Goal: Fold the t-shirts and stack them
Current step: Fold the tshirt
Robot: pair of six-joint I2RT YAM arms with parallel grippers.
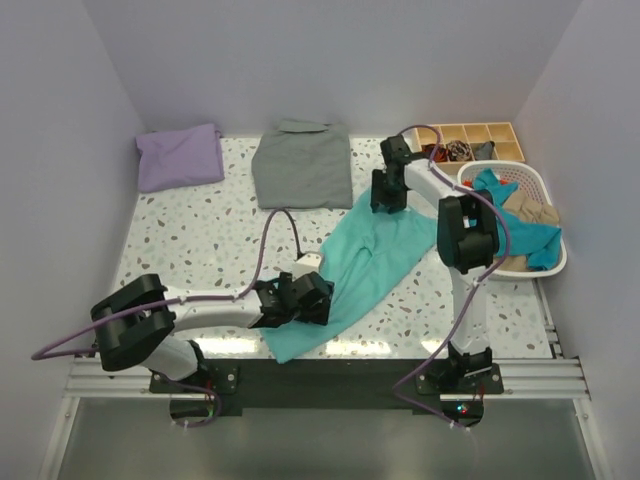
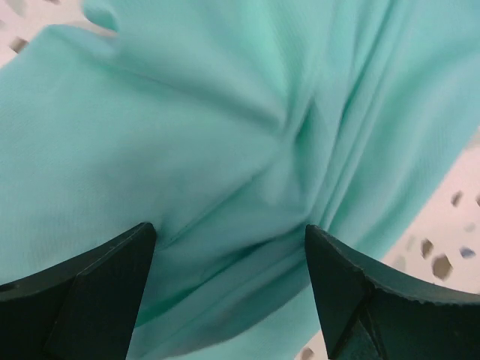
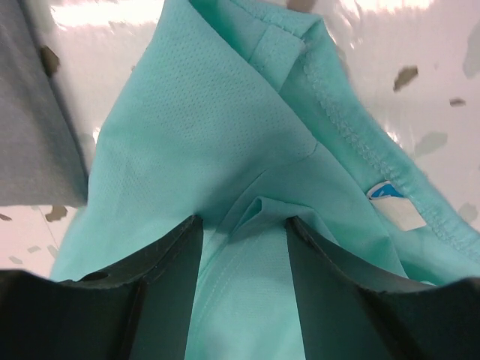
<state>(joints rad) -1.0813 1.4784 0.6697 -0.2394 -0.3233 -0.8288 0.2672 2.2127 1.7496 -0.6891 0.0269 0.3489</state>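
Observation:
The turquoise-green t-shirt [image 1: 375, 255] lies crumpled in a diagonal band from the table's middle right down to the front edge. My left gripper [image 1: 303, 297] rests on its lower part; in the left wrist view [image 2: 229, 247] the jaws stand wide open with creased cloth [image 2: 225, 135] between them. My right gripper [image 1: 386, 203] is at the shirt's upper end by the collar. In the right wrist view [image 3: 241, 221] the jaws stand apart astride a raised fold [image 3: 225, 135], with the white neck label [image 3: 384, 191] to the right. The lavender-purple t-shirt [image 1: 180, 155] lies folded at the back left.
A folded grey shirt [image 1: 303, 165] lies at the back centre, just beyond the turquoise shirt. A white laundry basket [image 1: 549, 262] holding more clothes stands at the right edge. A wooden compartment tray [image 1: 480, 133] stands behind it. The table [image 1: 190, 240] is speckled white.

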